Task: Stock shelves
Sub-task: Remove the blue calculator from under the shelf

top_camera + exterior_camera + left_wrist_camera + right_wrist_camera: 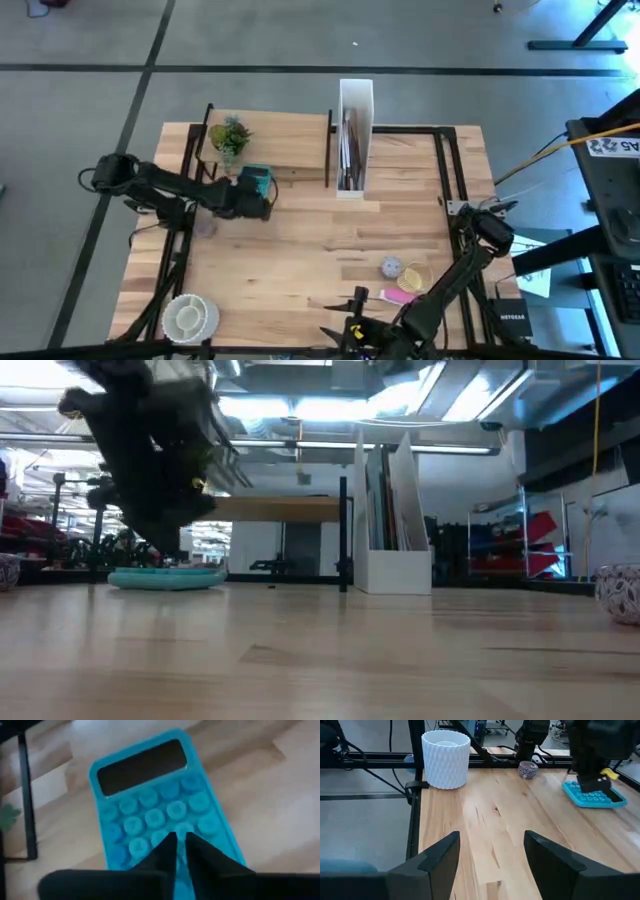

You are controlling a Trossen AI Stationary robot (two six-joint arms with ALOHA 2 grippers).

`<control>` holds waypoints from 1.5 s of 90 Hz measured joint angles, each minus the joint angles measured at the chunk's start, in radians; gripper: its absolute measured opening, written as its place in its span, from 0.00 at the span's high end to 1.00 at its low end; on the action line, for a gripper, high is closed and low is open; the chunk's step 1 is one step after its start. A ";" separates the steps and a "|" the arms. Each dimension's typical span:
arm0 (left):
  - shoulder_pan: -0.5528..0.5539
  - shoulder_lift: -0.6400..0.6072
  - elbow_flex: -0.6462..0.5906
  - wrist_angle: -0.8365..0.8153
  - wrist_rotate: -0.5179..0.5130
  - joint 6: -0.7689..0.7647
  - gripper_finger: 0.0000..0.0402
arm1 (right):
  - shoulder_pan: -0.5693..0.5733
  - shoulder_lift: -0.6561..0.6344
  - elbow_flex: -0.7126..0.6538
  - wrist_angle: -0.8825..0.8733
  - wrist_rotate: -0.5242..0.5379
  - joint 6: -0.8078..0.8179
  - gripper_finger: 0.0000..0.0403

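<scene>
Shelves (285, 140) at the far left part of the table (300, 240), just beside the white file box (355, 100). One potted plant (230, 138) already stocked on top of the board.

Teal calculator (150, 805) flat on the tabletop at the shelf's front edge, not yet shelved. Left gripper (176, 845) down on its keys, fingers (200, 852) pressed nearly together, pinching nothing. Judged step: placing or nudging the calculator into the space under the board. Next move probably calls for a level push inward, clear of the black post (27, 795), or else a re-grip by the edges.

Right gripper (490, 840) waiting low over the near right side of the table, fingers spread wide, empty.

Count: one shelf board, one plant, one calculator, one file box, one white ribbed cup (446, 759), two small patterned pots (391, 267), one pink item (398, 295) too small to identify.
</scene>
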 joint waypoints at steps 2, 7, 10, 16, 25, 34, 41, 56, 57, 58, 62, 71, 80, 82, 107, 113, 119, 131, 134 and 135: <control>0.012 0.003 -0.005 0.003 0.010 0.006 0.99 | 0.000 0.000 0.000 0.002 0.000 0.000 0.49; 0.037 0.014 -0.009 0.008 0.032 0.023 0.99 | 0.006 0.000 0.000 0.008 0.000 0.000 0.49; 0.046 0.021 -0.011 0.013 0.041 0.029 0.99 | 0.006 0.000 0.000 0.009 0.000 0.000 0.49; 0.055 0.033 -0.016 0.021 0.056 0.046 0.99 | 0.007 0.000 0.000 0.016 0.000 0.000 0.49; 0.046 0.044 -0.017 0.052 0.093 0.064 0.99 | 0.014 0.000 0.000 0.016 0.000 0.000 0.49; 0.002 0.045 -0.016 0.097 0.154 0.076 0.99 | 0.021 0.000 0.000 0.019 0.002 0.000 0.49; -0.053 0.046 -0.002 0.124 0.220 0.072 0.99 | 0.027 0.000 0.000 0.018 0.005 0.000 0.49; -0.188 0.046 0.004 0.133 0.312 0.001 0.99 | 0.035 0.000 0.000 0.018 0.034 0.000 0.49; -0.198 0.046 0.004 0.138 0.318 -0.008 0.99 | 0.035 0.000 0.000 0.018 0.036 0.000 0.49; -0.206 0.046 0.004 0.143 0.326 -0.011 0.99 | 0.035 0.000 0.000 0.018 0.038 0.000 0.49; -0.247 0.046 0.003 0.171 0.350 -0.038 0.99 | 0.041 0.000 0.000 0.019 0.048 0.003 0.49; -0.353 0.048 0.002 0.279 0.401 -0.108 0.99 | 0.048 0.000 0.000 0.009 0.066 0.066 0.49; -0.446 0.055 0.000 0.405 0.435 -0.141 0.99 | 0.044 -0.006 0.000 -0.052 0.008 0.145 0.49; -0.465 0.061 -0.001 0.429 0.435 -0.146 0.99 | 0.040 -0.007 0.000 -0.072 -0.008 0.161 0.49; -0.637 0.178 0.003 0.740 0.357 -0.187 0.99 | -0.075 0.005 -0.016 -0.326 -0.166 0.389 0.49; -0.658 0.183 0.036 0.791 0.339 -0.117 0.99 | -0.099 0.005 -0.034 -0.321 -0.175 0.387 0.49; -0.671 0.165 0.084 0.789 0.314 -0.014 0.99 | -0.121 0.005 -0.042 -0.320 -0.176 0.386 0.49; -0.657 0.129 0.177 0.622 0.241 0.193 0.99 | -0.142 0.006 -0.045 -0.309 -0.175 0.385 0.49; -0.645 0.122 0.194 0.542 0.224 0.203 0.99 | -0.144 0.006 -0.047 -0.304 -0.174 0.382 0.49; -0.639 0.120 0.199 0.514 0.219 0.203 0.99 | -0.145 0.005 -0.048 -0.302 -0.175 0.380 0.49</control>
